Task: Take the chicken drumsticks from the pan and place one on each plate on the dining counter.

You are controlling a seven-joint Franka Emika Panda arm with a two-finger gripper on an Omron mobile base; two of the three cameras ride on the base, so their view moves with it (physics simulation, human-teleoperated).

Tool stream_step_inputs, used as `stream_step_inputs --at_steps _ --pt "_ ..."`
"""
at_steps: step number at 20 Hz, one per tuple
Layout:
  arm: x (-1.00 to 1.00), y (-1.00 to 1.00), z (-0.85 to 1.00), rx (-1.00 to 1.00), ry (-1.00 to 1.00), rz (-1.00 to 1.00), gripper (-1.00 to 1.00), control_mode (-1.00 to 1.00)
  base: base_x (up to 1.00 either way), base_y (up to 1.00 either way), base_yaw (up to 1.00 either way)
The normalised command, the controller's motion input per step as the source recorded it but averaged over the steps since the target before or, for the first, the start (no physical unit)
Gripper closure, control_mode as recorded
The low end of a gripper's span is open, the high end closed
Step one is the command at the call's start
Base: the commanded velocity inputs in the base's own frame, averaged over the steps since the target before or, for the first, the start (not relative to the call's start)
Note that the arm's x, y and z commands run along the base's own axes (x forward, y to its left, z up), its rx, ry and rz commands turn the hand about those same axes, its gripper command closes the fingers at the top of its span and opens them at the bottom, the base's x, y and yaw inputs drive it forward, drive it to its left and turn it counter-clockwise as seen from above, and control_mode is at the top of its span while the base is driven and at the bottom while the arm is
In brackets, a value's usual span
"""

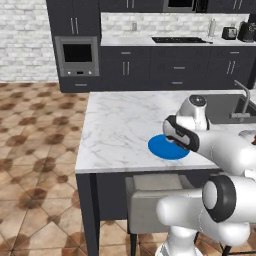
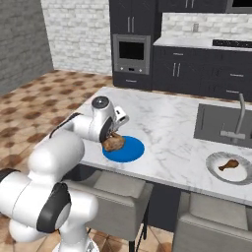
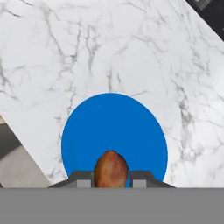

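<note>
My gripper (image 2: pixel 112 141) is shut on a golden-brown chicken drumstick (image 2: pixel 114 142), held just above the near-left part of the bright blue plate (image 2: pixel 130 150) on the dining counter (image 2: pixel 167 123). In the hand view the drumstick (image 3: pixel 111 168) sits between my two fingers with the blue plate (image 3: pixel 113 131) right beneath it. The left base view shows the blue plate (image 1: pixel 162 148) partly behind my hand. A second drumstick (image 2: pixel 228 165) lies on the pale grey-white plate (image 2: pixel 216 170) at the counter's right end. The pan is out of view.
A sink (image 2: pixel 221 123) with a faucet (image 2: pixel 239 118) is set into the counter behind the pale plate. Grey stools (image 2: pixel 115 197) stand under the counter's near edge. Dark cabinets, an oven (image 1: pixel 76 55) and a cooktop (image 1: pixel 177 40) line the far wall.
</note>
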Motion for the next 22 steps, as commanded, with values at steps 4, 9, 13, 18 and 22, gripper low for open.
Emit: stream_step_inputs --at_steps 4,9,13,18,22 --pt "0.26 -0.14 -0.24 0.0 0.0 0.0 1.0 -1.0 0.0 0.0 0.0" --pt "0.17 -0.15 -0.21 0.0 0.0 0.0 1.0 -1.0 0.0 0.0 0.0" --pt "0.07 -0.04 -0.21 0.01 0.0 0.0 1.0 -1.0 0.0 0.0 0.0" --pt "0.08 0.0 -0.18 0.02 0.0 0.0 1.0 -1.0 0.0 0.0 0.0" --pt "0.17 0.0 -0.17 0.03 0.0 -0.03 1.0 -1.0 0.0 0.0 0.0"
